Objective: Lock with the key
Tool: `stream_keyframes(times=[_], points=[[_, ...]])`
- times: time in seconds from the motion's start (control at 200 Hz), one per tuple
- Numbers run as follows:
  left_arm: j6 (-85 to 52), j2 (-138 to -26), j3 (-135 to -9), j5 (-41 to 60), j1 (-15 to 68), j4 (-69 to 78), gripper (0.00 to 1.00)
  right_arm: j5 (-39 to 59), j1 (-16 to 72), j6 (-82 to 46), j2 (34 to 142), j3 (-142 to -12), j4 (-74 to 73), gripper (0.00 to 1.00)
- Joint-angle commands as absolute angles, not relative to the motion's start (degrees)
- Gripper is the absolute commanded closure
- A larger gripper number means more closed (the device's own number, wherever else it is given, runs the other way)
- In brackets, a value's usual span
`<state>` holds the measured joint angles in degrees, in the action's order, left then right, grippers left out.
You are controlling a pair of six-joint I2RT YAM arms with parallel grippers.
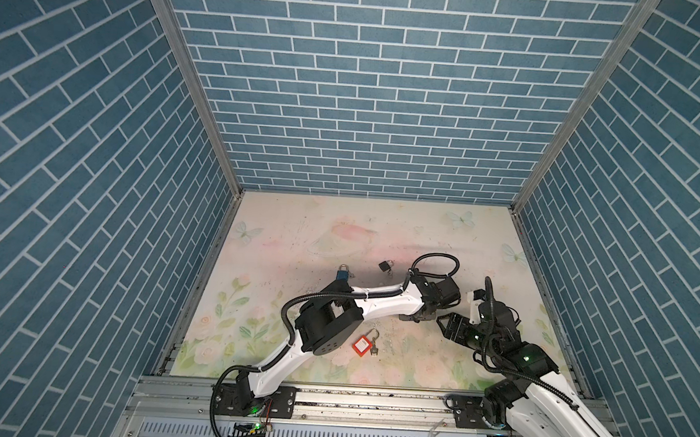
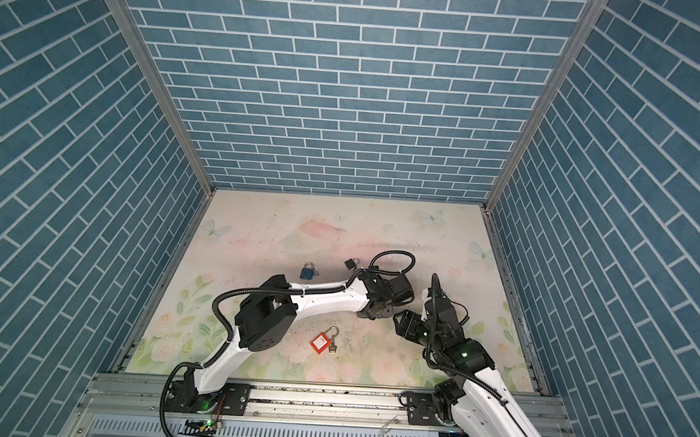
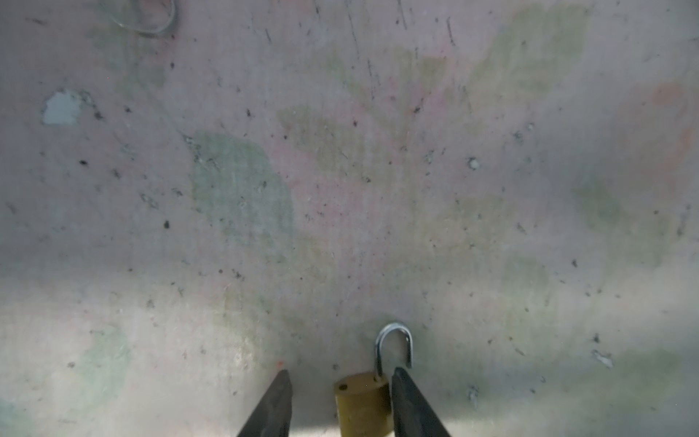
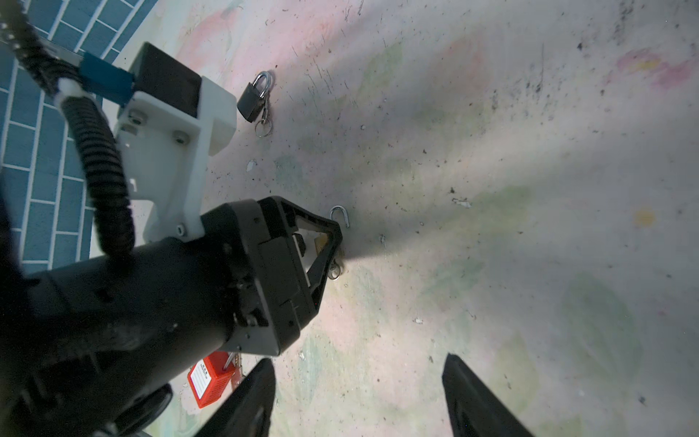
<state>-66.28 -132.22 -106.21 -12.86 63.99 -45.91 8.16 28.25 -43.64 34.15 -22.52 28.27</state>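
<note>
Nothing legible shows anywhere. The only printing is on the white label (image 4: 203, 375) stuck to the red padlock (image 4: 212, 382) – dark lines in the right wrist view, too blurred to read – and in both top views (image 1: 362, 346) (image 2: 320, 342) it is too small.

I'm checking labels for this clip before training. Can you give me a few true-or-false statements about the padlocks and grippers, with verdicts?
1. The brass padlock sits between the fingers of the left gripper. True.
2. Its shackle is closed. False: one leg is out of the body.
3. The right gripper holds a key. False: its fingers stand apart with nothing between them.
4. The red padlock lies on the table, away from both grippers. True.
</note>
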Motion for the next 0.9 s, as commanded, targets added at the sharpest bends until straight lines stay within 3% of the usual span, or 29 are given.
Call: stream_keyframes(times=[0.0,0.31,0.68,0.895], points=[[-67.48,-134.76,-108.99,-14.34,63.72,-52.45,0.56,7.62,28.56,-43.68,33.58,-22.77,28.17,0.29],[-67.94,-141.28,-119.24,-12.88,64.28,-61.44,0.63,7.05,28.56,-43.60,32.85,-22.77,27.95,0.29],[-68.40,-140.07,-115.80,-10.43,64.54,-57.56,0.72,6.87,28.58,-43.37,33.04,-22.88,27.78,0.29],[-68.65,-138.55,-112.24,-9.44,64.45,-55.03,0.86,6.50,28.57,-43.24,33.77,-23.50,27.35,0.29]])
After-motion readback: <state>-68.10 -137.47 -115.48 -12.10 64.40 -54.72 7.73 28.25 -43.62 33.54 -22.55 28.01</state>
